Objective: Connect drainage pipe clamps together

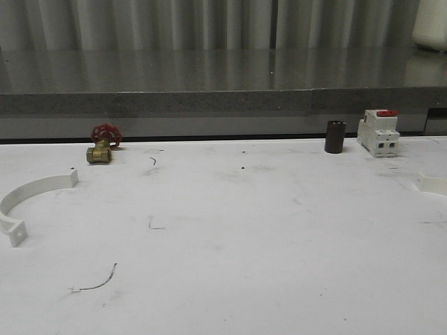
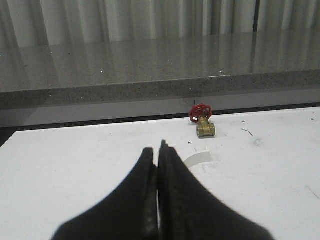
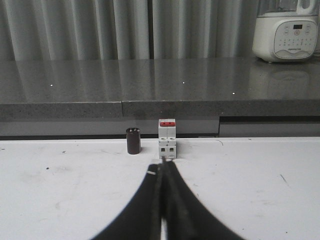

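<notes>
One cream-white half-ring drainage pipe clamp [image 1: 31, 197] lies on the white table at the far left, its flat tab toward the front. A second cream-white piece [image 1: 432, 183] pokes in at the right edge, cut off by the frame. In the left wrist view my left gripper [image 2: 158, 150] is shut with nothing between its black fingers, and an end of the left clamp [image 2: 198, 156] shows just beyond its tips. My right gripper [image 3: 163, 166] is shut and empty too, pointing toward the circuit breaker.
A brass valve with a red handwheel [image 1: 103, 145] stands at the back left. A dark cylinder [image 1: 335, 137] and a white circuit breaker with a red top [image 1: 378, 132] stand at the back right. A grey counter ledge [image 1: 223, 101] runs behind the table.
</notes>
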You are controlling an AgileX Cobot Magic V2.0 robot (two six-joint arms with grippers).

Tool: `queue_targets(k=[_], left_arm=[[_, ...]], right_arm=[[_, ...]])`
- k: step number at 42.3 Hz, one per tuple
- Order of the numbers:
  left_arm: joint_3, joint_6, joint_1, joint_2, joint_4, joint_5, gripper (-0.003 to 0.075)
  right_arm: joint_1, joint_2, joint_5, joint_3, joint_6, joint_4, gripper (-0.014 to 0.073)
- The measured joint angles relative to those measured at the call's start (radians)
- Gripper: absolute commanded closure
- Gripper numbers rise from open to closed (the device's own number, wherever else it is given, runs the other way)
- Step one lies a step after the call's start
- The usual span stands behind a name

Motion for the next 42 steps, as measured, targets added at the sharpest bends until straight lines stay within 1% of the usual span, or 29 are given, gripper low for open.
queue_targets(k=[3, 7, 10, 13, 19, 23, 28, 33, 42], left_arm=[[0.0, 0.0, 0.0, 0.0, -0.008, -0.033, 0.0741], [-0.014, 0.0, 0.0, 0.0, -0.036, -0.05, 0.0741], [-0.053, 0.0, 0.0, 0.0, -0.044, -0.048, 0.0741], [-0.127, 0.0, 0.0, 0.0, -0.045, -0.04, 0.0741], [-0.312, 0.0, 0.0, 0.055, -0.048, 0.057, 0.0741], [-0.436, 0.0, 0.0, 0.139, -0.048, 0.142, 0.0741], [-0.562, 0.0, 0.0, 0.254, -0.048, 0.24, 0.0741], [-0.625, 0.0, 0.0, 0.361, -0.048, 0.317, 0.0741], [-0.607, 0.0, 0.0, 0.51, -0.048, 0.359, 0.0741]], right_arm=[[0.0, 0.0, 0.0, 0.0, 0.0, 0.0, 0.0713], [0.0, 0.0, 0.053, -0.048, 0.0, 0.0, 0.0713], [0.0, 0.0, 0.122, -0.128, 0.0, 0.0, 0.0713], [0.0, 0.0, 0.198, -0.222, 0.0, 0.0, 0.0713], [0.0, 0.08, 0.342, -0.417, 0.0, 0.0, 0.0713], [0.0, 0.188, 0.426, -0.533, 0.0, 0.0, 0.0713], [0.0, 0.318, 0.5, -0.638, 0.0, 0.0, 0.0713], [0.0, 0.433, 0.534, -0.676, 0.0, 0.0, 0.0713], [0.0, 0.589, 0.605, -0.678, 0.0, 0.0, 0.0713]])
